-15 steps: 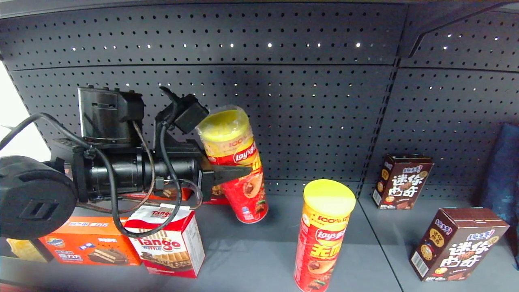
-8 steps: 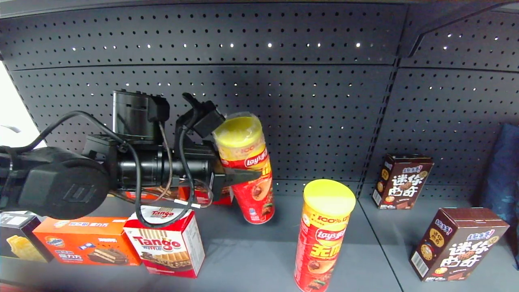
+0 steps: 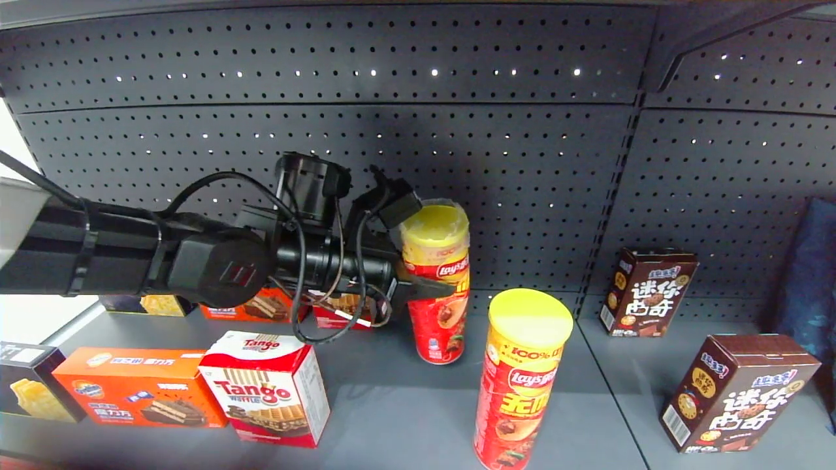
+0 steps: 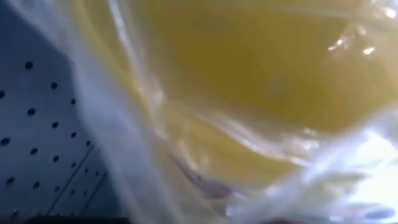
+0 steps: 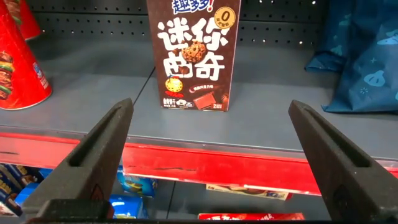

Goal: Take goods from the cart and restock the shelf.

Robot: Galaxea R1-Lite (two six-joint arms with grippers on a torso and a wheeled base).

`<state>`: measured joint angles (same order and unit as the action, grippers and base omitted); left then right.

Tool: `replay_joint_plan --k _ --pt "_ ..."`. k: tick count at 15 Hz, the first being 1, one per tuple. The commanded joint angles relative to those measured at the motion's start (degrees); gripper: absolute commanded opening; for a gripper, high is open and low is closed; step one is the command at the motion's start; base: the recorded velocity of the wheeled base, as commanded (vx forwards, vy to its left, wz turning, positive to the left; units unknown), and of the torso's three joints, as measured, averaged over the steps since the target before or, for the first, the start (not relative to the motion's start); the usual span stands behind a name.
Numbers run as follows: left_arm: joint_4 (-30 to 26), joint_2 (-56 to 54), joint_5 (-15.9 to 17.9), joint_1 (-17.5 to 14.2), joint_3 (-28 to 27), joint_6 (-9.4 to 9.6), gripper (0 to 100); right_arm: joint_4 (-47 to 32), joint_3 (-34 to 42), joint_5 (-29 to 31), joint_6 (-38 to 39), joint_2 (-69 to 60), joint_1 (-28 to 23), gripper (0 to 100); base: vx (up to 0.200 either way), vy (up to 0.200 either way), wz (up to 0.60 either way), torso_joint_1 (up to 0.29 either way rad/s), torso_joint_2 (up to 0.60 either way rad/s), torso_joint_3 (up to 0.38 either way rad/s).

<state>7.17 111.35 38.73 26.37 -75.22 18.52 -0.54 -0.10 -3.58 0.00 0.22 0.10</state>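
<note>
The left hand [image 3: 436, 288] is clamped on a tall red chip can [image 3: 439, 313]. Its fingers pinch the can around the middle. The arm comes in from 9 o'clock, so the can sits at 3 o'clock from the hand. The long side of the can runs up and down, from 12 to 6, and it is almost straight. The bottom of the can is right down by the grey shelf [image 3: 392, 405], close to the back wall. I cannot tell if it touches the shelf or hangs just above it. In the left wrist view the yellow lid [image 4: 249, 74] is very close to the camera.

A second chip can [image 3: 522, 378] stands at about 4 o'clock from the held one, nearer the front. The two cans are near each other but apart.

The right hand [image 5: 211, 162] has its fingers wide apart and holds nothing. It is low, in front of the shelf edge, and it faces a brown cookie box [image 5: 193, 53]. It is well away from the held can, so the left arm is the one for this job.

I think the can is almost put down. The next move should set it flat, open the fingers, and pull the hand back toward 9 o'clock. A tall can tips easily, so the hand should not drag it
</note>
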Motion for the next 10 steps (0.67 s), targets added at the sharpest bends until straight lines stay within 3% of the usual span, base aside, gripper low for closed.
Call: replay_joint_plan --k 1,5,10 --pt "-1.8 4.1 -0.8 0.4 -4.4 0.29 0 0.0 0.0 0.0 0.0 0.1 0.0 100 0.000 0.000 0.00 0.000 0.00 0.000" --pt "-2.1 7.2 -1.6 0.5 -8.5 0.64 0 0.0 0.0 0.0 0.0 0.1 0.0 100 0.000 0.000 0.00 0.000 0.00 0.000" --pt "-2.1 9.0 -1.6 1.3 -10.0 0.64 0 0.0 0.0 0.0 -0.1 0.1 0.1 100 0.000 0.000 0.00 0.000 0.00 0.000"
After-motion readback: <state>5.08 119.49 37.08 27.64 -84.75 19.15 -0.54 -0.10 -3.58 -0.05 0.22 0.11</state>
